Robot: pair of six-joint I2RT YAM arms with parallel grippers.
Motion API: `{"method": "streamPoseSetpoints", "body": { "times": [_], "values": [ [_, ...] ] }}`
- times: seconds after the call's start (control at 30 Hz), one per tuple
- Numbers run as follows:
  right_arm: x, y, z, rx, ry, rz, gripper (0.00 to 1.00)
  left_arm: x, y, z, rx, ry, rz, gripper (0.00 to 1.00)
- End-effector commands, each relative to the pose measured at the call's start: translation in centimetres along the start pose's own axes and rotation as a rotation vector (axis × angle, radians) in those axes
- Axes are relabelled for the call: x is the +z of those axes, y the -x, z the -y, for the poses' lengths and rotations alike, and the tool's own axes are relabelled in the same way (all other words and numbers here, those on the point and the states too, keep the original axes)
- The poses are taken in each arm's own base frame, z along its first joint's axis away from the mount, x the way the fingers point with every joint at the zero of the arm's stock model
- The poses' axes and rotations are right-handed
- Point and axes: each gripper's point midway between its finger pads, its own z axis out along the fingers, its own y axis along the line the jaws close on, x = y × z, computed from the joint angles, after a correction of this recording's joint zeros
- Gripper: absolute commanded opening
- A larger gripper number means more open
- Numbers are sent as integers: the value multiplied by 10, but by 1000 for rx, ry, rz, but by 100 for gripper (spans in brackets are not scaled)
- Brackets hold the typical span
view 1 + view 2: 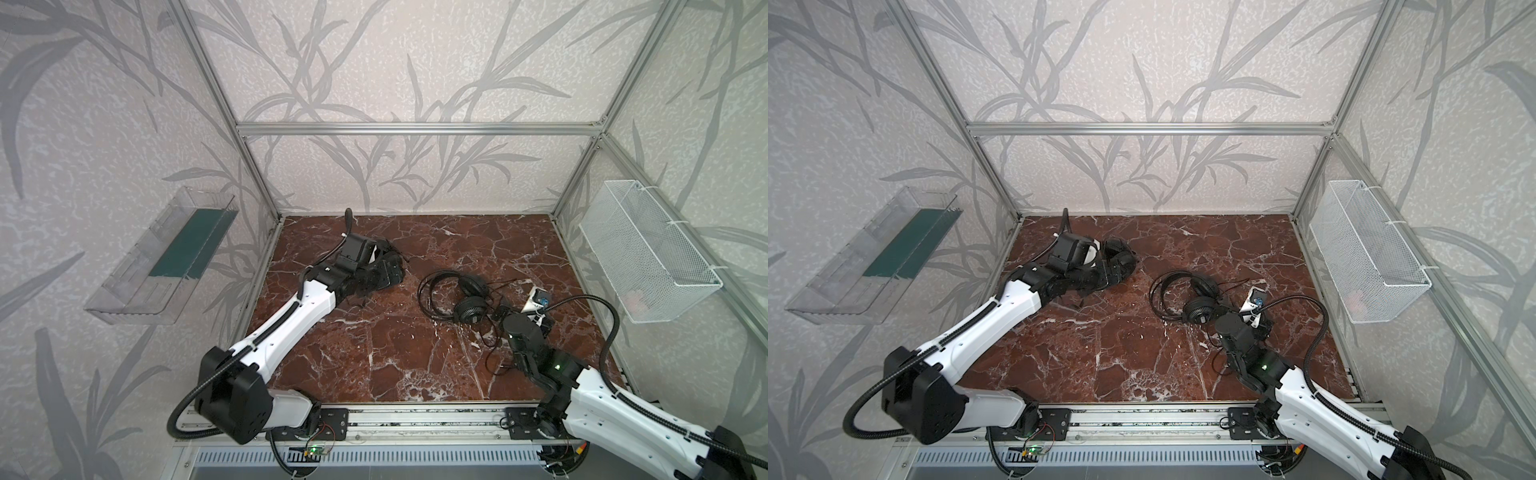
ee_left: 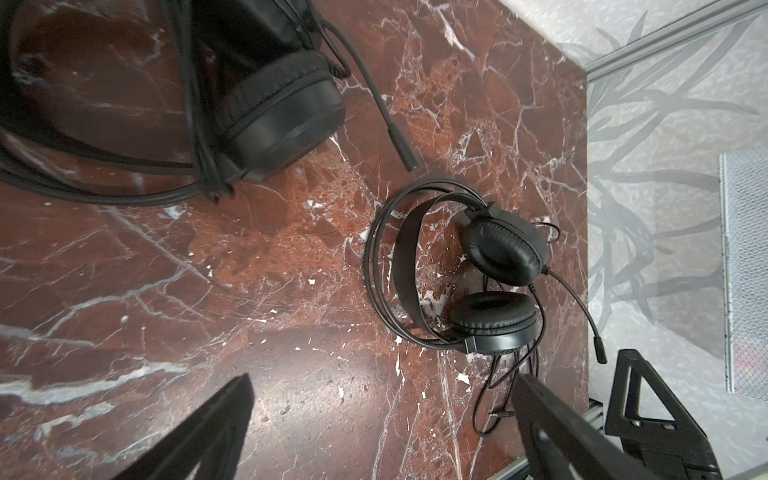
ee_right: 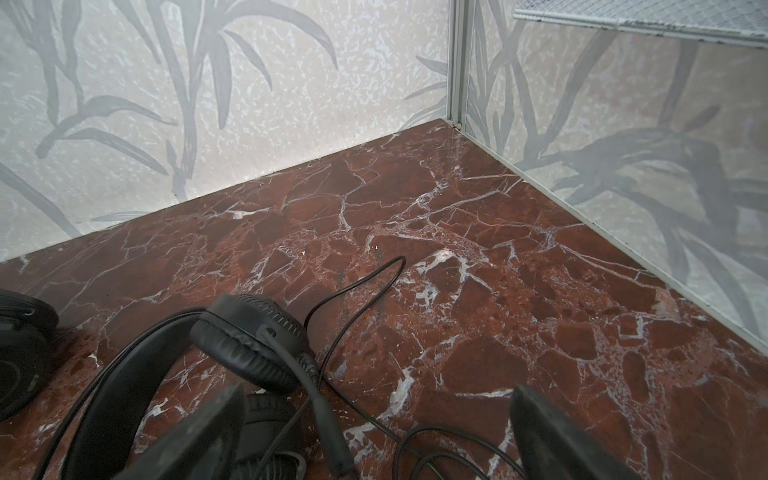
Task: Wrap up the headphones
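Two black headphones lie on the red marble table. One headset sits right of centre, headband loop to its left, its thin cable trailing loose toward the front. My right gripper is well above the table beside it and open; the headset's mic boom and cable loops lie between the jaws, and an earcup is just ahead. The other headset lies at back left, close to my open left gripper, which has only bare marble between its fingers.
A clear plastic shelf hangs on the left wall. A white wire basket hangs on the right wall, with something pinkish inside. Aluminium frame posts stand at the back corners, and a metal rail runs along the front edge.
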Motion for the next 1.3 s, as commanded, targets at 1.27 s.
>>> {"method": "streamPoseSetpoints", "body": {
  "times": [1.27],
  "values": [
    [-2, -8, -24, -1, 141, -60, 99, 165, -51, -15, 320, 460, -410, 90]
  ]
}}
